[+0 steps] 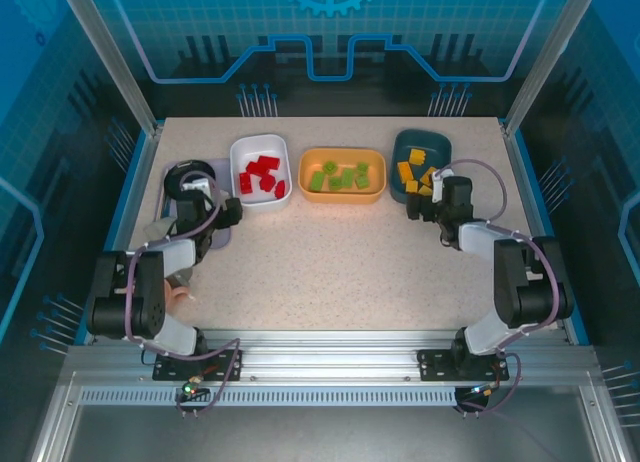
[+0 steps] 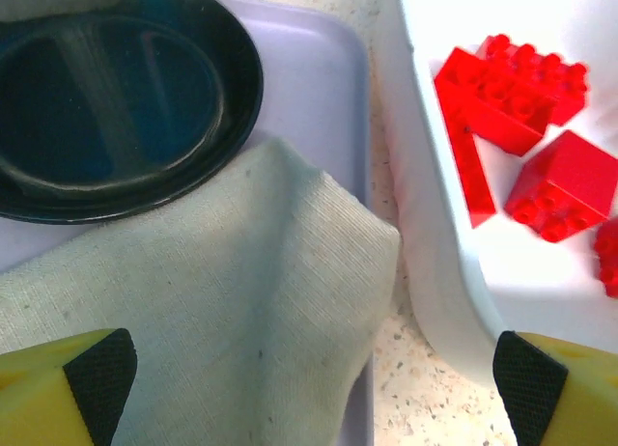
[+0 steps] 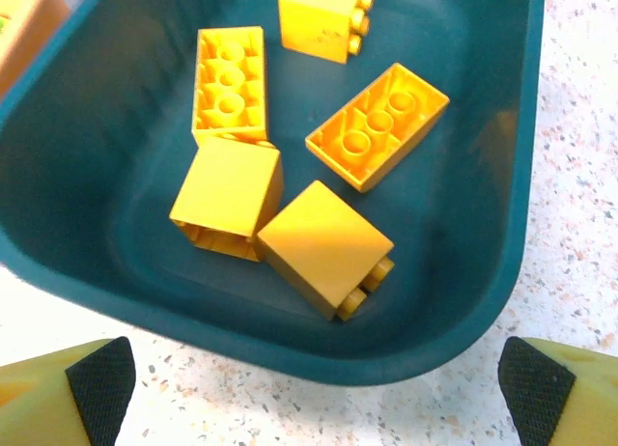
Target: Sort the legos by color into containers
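Red bricks [image 1: 262, 175] lie in the white bowl [image 1: 259, 148], green bricks [image 1: 338, 177] in the orange bowl [image 1: 342, 158], and yellow-orange bricks [image 1: 414, 174] in the dark teal bowl [image 1: 421, 142]. The right wrist view looks down on several yellow bricks [image 3: 323, 243] inside the teal bowl [image 3: 483, 234]. My right gripper [image 3: 314, 388] hangs open and empty just in front of that bowl's near rim. My left gripper [image 2: 314, 388] is open and empty over a grey-green cloth [image 2: 212, 301], beside the white bowl [image 2: 435, 263] with its red bricks [image 2: 560, 185].
A black round dish [image 2: 106, 98] rests on a lavender tray [image 2: 319, 79] at the left, partly over the cloth. A pinkish object [image 1: 180, 296] lies by the left arm's base. Bare speckled tabletop [image 1: 340, 262] spreads across the middle and front.
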Available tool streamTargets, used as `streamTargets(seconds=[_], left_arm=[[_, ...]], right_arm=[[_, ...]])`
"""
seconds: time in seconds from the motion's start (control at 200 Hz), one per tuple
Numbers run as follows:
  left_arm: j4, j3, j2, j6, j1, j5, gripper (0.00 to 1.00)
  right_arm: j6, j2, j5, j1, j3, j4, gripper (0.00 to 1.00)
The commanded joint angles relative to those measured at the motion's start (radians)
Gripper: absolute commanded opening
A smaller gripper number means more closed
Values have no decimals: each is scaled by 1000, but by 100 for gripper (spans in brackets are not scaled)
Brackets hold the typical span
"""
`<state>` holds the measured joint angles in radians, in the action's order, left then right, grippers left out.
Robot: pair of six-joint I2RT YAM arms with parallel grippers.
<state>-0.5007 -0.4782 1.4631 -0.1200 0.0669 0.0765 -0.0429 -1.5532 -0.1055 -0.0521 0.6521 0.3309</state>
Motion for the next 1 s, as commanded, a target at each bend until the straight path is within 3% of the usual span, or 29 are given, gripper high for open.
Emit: streamTargets(seconds=[0.0,0.13,0.215,0.3,0.355,0.465,0.995], left_arm=[[-230,84,-51,26,-12,15,99],[-330,132,-29,37,-37,63,99],[-495,173,51,55,-55,96,99],[-388,124,42,55,-59,94,99],[-315,87,43,60,-65,95,99],[-331,90,48,63,-67,99,99],[-293,68,52,95,-84,72,99]], right_arm=[[32,47,61,13,-69,161,100],[39,61,50,4,-108,219,100],[40,69,46,0,-139,268,100],[41,69,50,2,-191,348,100],[48,42,47,-1,-247,490,100],[38,53,30,-2,-227,424,100],[48,47,31,-11,-221,426,100]])
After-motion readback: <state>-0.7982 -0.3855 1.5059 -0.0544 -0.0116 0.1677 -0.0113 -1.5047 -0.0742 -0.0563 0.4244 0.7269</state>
